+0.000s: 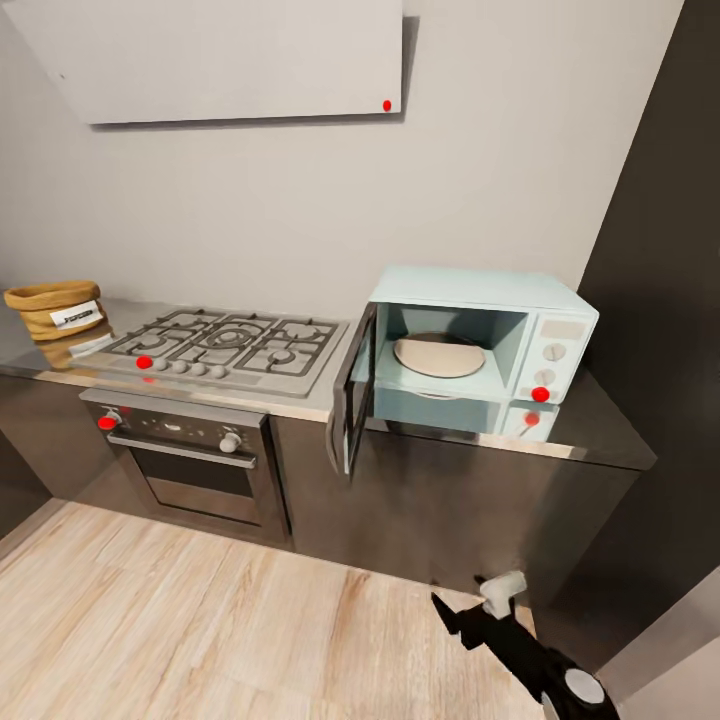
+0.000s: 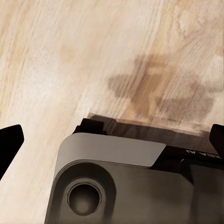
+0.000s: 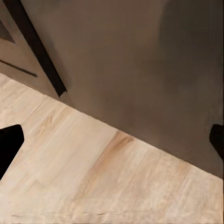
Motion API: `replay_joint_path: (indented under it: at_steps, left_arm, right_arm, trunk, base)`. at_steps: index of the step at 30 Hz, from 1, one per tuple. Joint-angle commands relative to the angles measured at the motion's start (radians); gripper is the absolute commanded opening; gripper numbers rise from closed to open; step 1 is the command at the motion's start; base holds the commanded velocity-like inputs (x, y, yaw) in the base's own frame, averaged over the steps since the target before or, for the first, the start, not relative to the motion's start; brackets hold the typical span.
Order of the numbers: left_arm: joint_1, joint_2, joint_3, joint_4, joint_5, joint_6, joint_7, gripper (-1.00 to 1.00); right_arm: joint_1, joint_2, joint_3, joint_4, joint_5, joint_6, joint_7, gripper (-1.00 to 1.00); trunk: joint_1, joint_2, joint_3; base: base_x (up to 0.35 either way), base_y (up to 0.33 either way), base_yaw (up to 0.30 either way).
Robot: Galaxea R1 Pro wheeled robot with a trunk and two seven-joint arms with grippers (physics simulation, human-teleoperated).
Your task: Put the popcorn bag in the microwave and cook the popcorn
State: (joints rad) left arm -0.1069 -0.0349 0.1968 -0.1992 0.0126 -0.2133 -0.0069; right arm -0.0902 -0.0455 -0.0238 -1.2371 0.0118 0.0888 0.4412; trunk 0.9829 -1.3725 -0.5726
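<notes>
While the head camera looks down across the kitchen, the microwave [image 1: 480,345] sits on the countertop [image 1: 590,430] at the right end, close to a dark tall panel [image 1: 660,300]. Its door [image 1: 352,400] hangs wide open, swung out past the counter edge. Inside, a pale round plate [image 1: 438,355] lies flat on the floor of the cavity. White control panel on the right face with two knobs; red dot below them.

Popcorn bag [image 1: 55,308]: far left end of the countertop, upright, tan, with a white label on its side. Well apart from the microwave, with the gas hob [image 1: 235,345] between them. Below the hob, a built-in oven [image 1: 190,460] with knobs and a bar handle. Flat white hood [image 1: 215,55] on the grey wall above.

Right gripper [image 1: 470,628]: low at the bottom of the head view, over the wood floor [image 1: 180,620], in front of the dark cabinet fronts. In the right wrist view its two dark fingertips [image 3: 9,144] stand far apart at opposite edges, nothing between them but floor and cabinet base.

Left gripper [image 2: 112,140]: in the left wrist view, fingertips [image 2: 9,140] likewise spread wide, nothing held. Under it, wood floor and a grey part of the robot's base [image 2: 121,186].
</notes>
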Motion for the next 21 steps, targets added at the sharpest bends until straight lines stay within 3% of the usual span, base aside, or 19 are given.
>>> replay_joint_path:
  at_steps: [1, 2, 4, 6, 15, 21]
  left_arm:
    - [-0.001, 0.000, 0.003, 0.000, 0.001, -0.003, -0.001, 1.00]
    - [-0.001, 0.000, 0.003, 0.000, 0.001, -0.003, -0.001, 1.00]
    - [-0.001, 0.000, 0.003, 0.000, 0.001, -0.003, -0.001, 1.00]
    - [-0.001, 0.000, 0.004, 0.000, 0.001, -0.003, -0.001, 1.00]
    - [0.007, -0.010, 0.004, 0.001, 0.001, 0.000, -0.001, 1.00]
    - [0.007, -0.009, 0.007, 0.001, 0.003, 0.000, -0.001, 1.00]
  right_arm:
    - [0.004, 0.001, 0.000, 0.116, 0.000, -0.063, -0.012, 1.00]
    - [0.003, 0.001, 0.000, 0.258, 0.001, -0.146, -0.036, 1.00]
    - [-0.011, 0.000, 0.000, 0.449, 0.002, -0.258, -0.062, 1.00]
    - [-0.026, 0.001, 0.013, 0.536, 0.003, -0.305, -0.071, 1.00]
    - [-0.060, -0.010, 0.015, 0.484, -0.010, -0.315, -0.061, 1.00]
    - [-0.060, -0.009, 0.003, 0.469, -0.011, -0.314, -0.069, 1.00]
  trunk:
    - [0.000, -0.001, -0.001]
    - [0.000, -0.001, -0.001]
    - [0.000, -0.001, -0.001]
    - [0.000, -0.001, -0.001]
    - [0.000, -0.001, -0.001]
    - [0.000, -0.001, -0.001]
  base:
    - [0.000, 0.000, 0.000]
    - [0.000, 0.000, 0.000]
    - [0.000, 0.000, 0.000]
    - [0.000, 0.000, 0.000]
    - [0.000, 0.010, 0.000]
    - [-0.065, 0.301, 0.000]
